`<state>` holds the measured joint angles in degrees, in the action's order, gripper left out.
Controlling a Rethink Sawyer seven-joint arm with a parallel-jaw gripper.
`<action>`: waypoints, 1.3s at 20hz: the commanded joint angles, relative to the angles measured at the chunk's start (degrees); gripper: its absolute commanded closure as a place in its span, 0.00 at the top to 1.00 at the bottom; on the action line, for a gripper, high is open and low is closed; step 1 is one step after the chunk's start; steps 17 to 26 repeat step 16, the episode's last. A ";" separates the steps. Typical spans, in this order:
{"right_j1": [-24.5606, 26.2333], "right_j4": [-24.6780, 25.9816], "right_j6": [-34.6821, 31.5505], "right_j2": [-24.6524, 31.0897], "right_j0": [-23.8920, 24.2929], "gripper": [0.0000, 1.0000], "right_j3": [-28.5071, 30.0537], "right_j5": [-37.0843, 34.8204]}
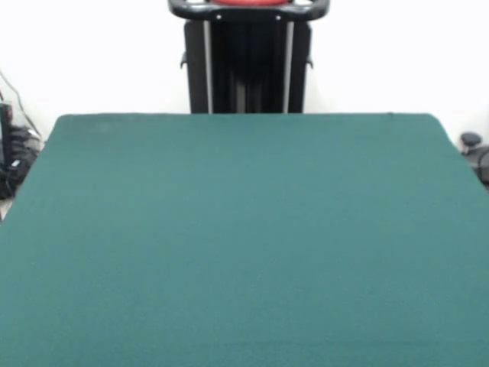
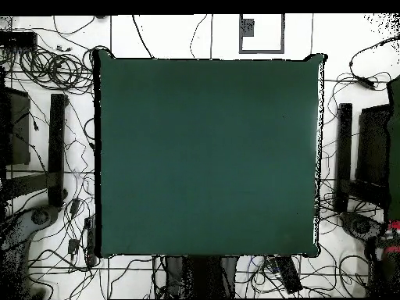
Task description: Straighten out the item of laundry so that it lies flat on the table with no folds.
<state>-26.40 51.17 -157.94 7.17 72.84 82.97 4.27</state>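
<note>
Large rectangular table (image 1: 244, 245) topped with plain dark green felt-like cloth fills both views (image 2: 207, 156); only bare green cloth shows on it — towel appears in neither view; black robot pedestal (image 1: 247, 65) stands at table's far edge in front view, red-and-black arm base at its top; tangled black cables (image 2: 51, 66) lie on white floor around table in overhead view; gripper out of sight in both views — opening cannot be told

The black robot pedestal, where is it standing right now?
In the front view the black robot pedestal stands at top centre, just behind the far edge of the dark green felt-covered table, against a white wall.
</note>
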 commanded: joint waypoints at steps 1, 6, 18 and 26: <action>12.11 72.56 -43.60 -7.81 -17.68 0.00 -28.06 15.59; 23.95 76.41 -58.00 -19.32 -21.35 0.00 -42.91 29.78; 26.91 72.44 -58.39 -22.20 -20.48 1.00 -46.40 34.15; 26.91 72.44 -58.39 -22.20 -20.48 1.00 -46.40 34.15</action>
